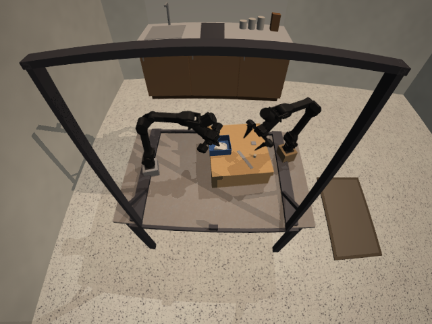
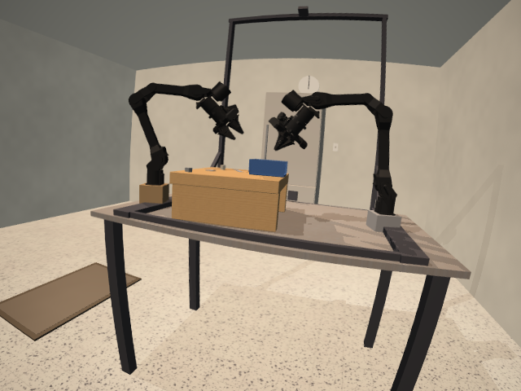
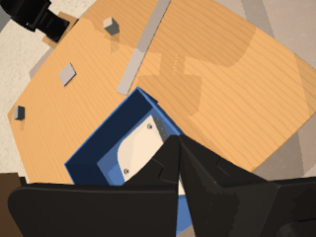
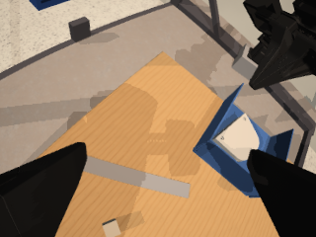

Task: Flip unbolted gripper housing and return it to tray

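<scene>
The gripper housing (image 1: 221,146) (image 3: 139,148) (image 4: 239,138) lies in the blue tray (image 1: 220,152) (image 2: 268,168) (image 3: 105,134) (image 4: 222,170) with a cream face up that has small round fasteners or holes. Its near part is hidden in the left wrist view by the fingers, and its side seam is too small to judge. My left gripper (image 2: 276,148) (image 3: 177,142) (image 4: 251,87) is shut and empty, well above the tray. My right gripper (image 1: 250,143) (image 2: 238,135) (image 4: 170,154) is open and empty, raised above the other side of the wooden stand.
On the wooden stand (image 1: 240,179) (image 2: 225,206) lie a grey bar (image 1: 244,159) (image 3: 143,48) (image 4: 138,177), a small block (image 3: 111,26) (image 4: 112,228), a flat grey square (image 3: 67,74) and a dark block (image 2: 188,169) (image 3: 20,113). The two hands face each other above it.
</scene>
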